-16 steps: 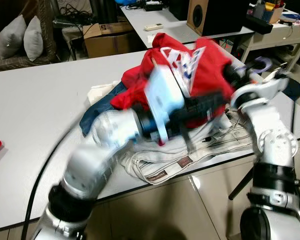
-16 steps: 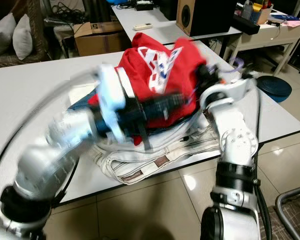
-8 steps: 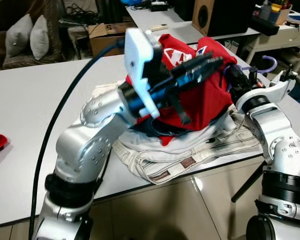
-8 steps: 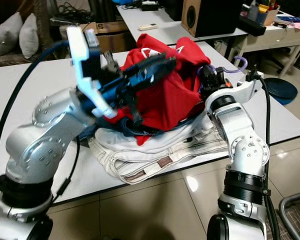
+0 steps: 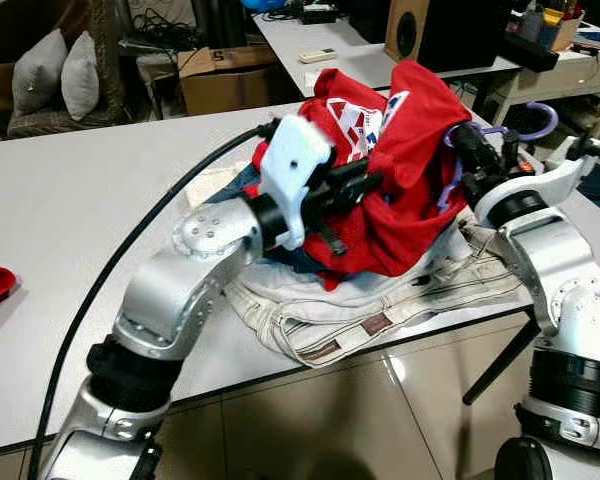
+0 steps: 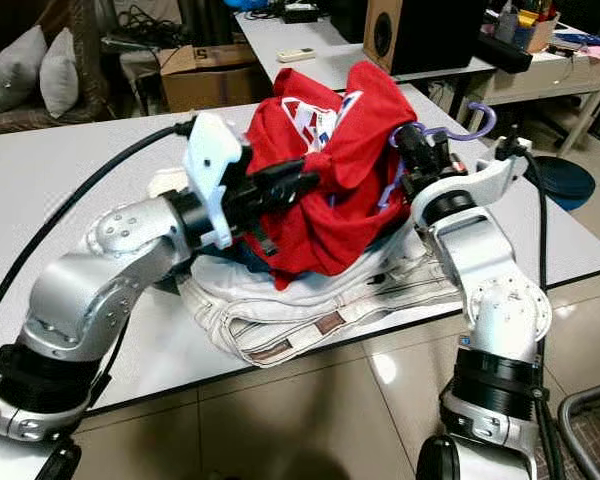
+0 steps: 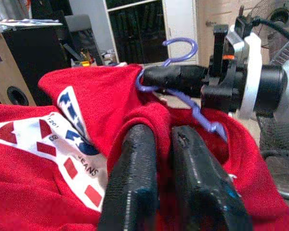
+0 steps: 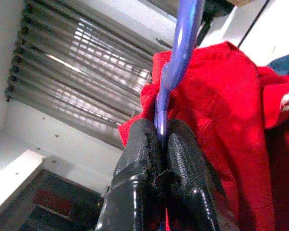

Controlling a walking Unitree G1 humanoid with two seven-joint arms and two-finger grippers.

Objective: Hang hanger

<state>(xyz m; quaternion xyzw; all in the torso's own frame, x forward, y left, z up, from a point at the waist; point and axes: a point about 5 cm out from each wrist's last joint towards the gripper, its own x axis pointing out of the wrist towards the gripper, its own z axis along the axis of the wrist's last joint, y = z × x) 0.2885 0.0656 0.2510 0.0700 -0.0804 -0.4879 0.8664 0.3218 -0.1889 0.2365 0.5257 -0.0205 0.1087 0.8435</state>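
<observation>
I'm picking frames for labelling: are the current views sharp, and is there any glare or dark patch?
Both eye views sharp; lamp glare on the floor tiles. Left wrist view: fingers soft, red shirt clear. Right wrist view: purple hanger slightly blurred, bright window blinds behind.

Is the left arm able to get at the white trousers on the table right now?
Probably not right away. The left tool is shut on the red shirt, which drapes over the white trousers; it would have to let go first.
</observation>
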